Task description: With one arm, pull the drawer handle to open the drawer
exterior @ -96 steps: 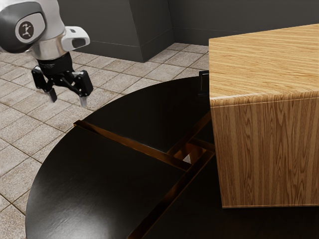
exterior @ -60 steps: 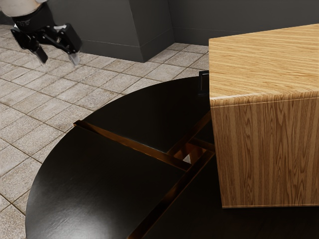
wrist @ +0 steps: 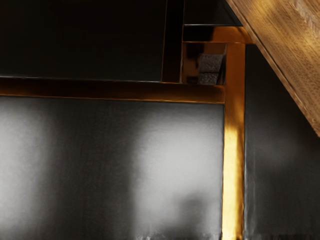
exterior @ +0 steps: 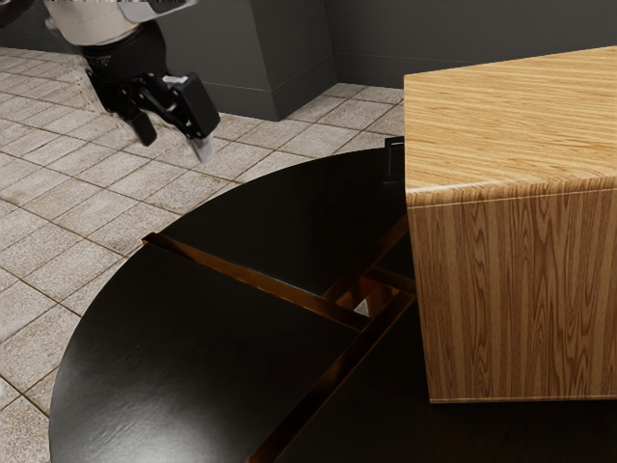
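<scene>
Black handle [exterior: 391, 159] juts from the wooden cabinet [exterior: 511, 193], on the face turned toward the exterior view's left, just above the round dark table [exterior: 193, 367]. Well apart from it, toward the exterior view's upper left, the gripper [exterior: 175, 135] hangs in the air. Its fingers [exterior: 201, 148] are spread and hold nothing.

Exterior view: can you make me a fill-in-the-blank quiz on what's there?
The gripper has its fingers ___, holding nothing.
The cabinet looks made of ___.
It stands on a round ___ table.
The floor is laid with ___.
Missing words: open; wood; black; tiles.
</scene>
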Available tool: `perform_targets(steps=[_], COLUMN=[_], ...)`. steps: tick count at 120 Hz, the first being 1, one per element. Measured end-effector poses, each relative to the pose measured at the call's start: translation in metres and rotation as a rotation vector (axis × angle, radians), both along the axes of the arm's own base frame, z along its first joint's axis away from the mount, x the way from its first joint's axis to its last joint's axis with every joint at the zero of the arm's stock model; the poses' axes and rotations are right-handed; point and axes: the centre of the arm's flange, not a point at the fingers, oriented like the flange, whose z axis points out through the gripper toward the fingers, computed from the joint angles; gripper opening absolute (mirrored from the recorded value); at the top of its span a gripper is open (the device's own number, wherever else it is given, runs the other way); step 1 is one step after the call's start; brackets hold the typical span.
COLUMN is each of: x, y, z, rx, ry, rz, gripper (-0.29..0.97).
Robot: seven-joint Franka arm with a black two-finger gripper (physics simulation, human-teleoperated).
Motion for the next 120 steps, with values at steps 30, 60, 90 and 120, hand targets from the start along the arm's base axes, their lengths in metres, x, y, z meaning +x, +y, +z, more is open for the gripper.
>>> perform_targets(steps=[30,60,90,120], x=[-0.002,0.083,0.116,0.136], y=[-0.038,-0.018,-0.003,-0.019], z=[-0.043,-0.089,-0.102,-0.123], rx=[-0.053,-0.207,-0.360,-0.389], ry=[0.091,-0.142,-0.259,-0.269], rz=[-0.134,-0.114,-0.007,0.011], gripper=[0.68,0.68,0.68,0.68])
